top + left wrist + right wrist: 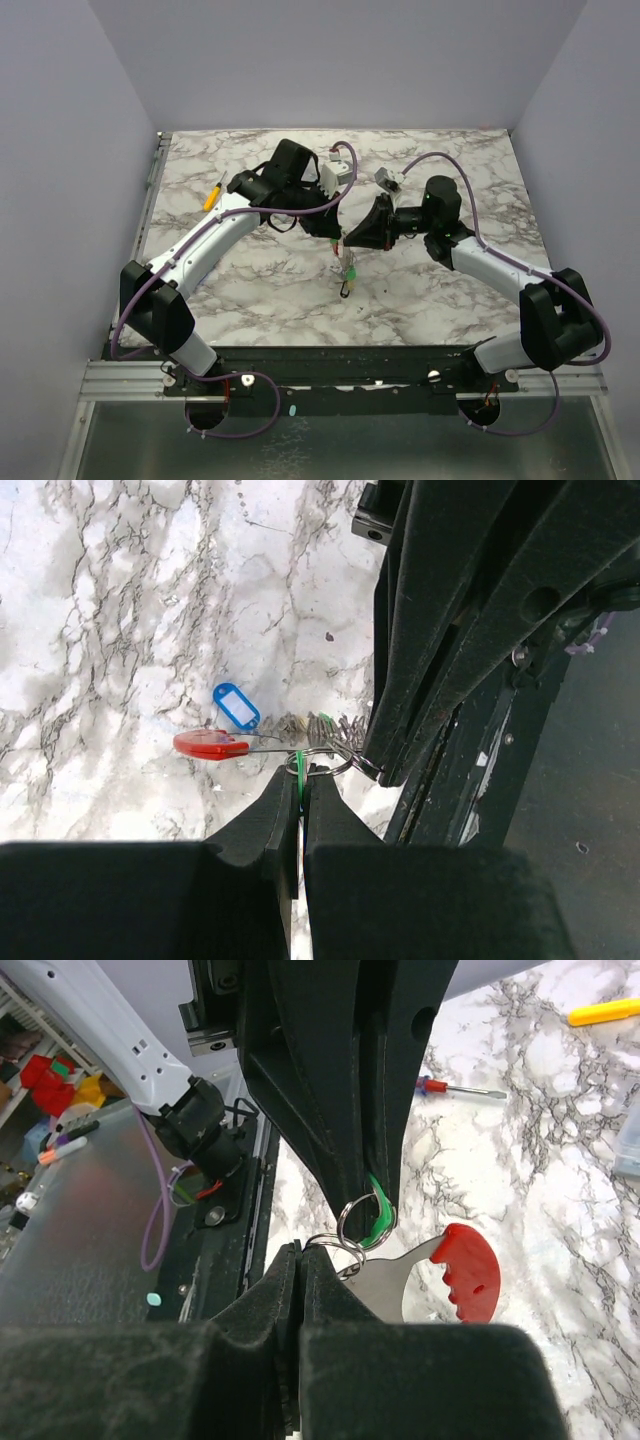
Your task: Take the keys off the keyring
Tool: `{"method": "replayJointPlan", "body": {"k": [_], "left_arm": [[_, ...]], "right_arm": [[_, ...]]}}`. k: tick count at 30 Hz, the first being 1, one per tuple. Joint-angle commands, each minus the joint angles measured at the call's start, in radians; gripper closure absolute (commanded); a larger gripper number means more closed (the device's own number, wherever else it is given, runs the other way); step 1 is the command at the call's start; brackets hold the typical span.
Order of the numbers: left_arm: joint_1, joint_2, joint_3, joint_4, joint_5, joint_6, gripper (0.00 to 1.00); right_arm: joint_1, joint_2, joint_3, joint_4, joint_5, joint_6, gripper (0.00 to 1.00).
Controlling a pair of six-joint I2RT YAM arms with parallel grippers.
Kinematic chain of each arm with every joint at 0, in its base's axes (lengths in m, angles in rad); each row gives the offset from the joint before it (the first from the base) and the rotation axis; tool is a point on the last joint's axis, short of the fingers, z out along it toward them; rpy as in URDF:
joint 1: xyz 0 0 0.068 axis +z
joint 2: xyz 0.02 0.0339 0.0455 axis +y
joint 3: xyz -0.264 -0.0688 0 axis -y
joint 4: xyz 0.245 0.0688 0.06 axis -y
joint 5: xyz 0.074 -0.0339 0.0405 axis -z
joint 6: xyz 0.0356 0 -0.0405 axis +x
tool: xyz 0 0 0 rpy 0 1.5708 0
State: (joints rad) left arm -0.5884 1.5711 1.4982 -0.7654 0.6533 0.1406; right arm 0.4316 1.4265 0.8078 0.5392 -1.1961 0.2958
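Note:
The keyring (340, 1225), thin silvery loops joined to a curved red fob (470, 1272), hangs between my two grippers above the marble table (450, 290). My left gripper (301, 780) is shut on a green key tag (298, 760) at the ring (339, 771). My right gripper (301, 1252) is shut on the ring from the other side. The green tag (378, 1222) shows between the left gripper's fingers. A blue tag (237, 705) and the red fob (210, 745) hang beyond the ring. In the top view the grippers (337, 243) (352, 240) meet mid-table, with the keys (348, 274) dangling below them.
A yellow-handled screwdriver (212, 193) lies at the far left of the table. A red-handled screwdriver (455, 1088) lies on the marble. A clear plastic box (628, 1140) is at the right edge of the right wrist view. The metal rail (330, 362) runs along the near edge.

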Motion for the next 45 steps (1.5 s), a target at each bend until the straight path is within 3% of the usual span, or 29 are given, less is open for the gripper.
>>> {"method": "replayJointPlan", "body": {"k": [1,9,21,30,37,45], "left_arm": [[0.019,0.002,-0.005,0.046,-0.107,-0.02,1.0],[0.027,0.011,-0.013,0.055,-0.177,-0.038,1.0],[0.027,-0.017,-0.022,0.042,-0.046,-0.006,1.0],[0.025,-0.038,-0.024,0.005,0.002,0.064,1.0],[-0.002,-0.015,0.02,-0.086,0.0,0.141,1.0],[-0.049,0.043,0.111,-0.21,-0.046,0.206,1.0]], "right_arm": [[0.006,-0.032,-0.005,-0.007,-0.081,-0.034,0.99],[0.005,-0.043,-0.011,0.01,-0.103,-0.036,0.99],[0.004,-0.035,0.005,-0.061,-0.085,-0.094,0.98],[0.005,-0.029,0.037,-0.128,0.018,-0.094,0.67],[0.005,-0.016,0.016,-0.079,0.035,-0.058,0.5],[0.005,-0.011,0.0,-0.083,0.035,-0.109,0.47]]}}
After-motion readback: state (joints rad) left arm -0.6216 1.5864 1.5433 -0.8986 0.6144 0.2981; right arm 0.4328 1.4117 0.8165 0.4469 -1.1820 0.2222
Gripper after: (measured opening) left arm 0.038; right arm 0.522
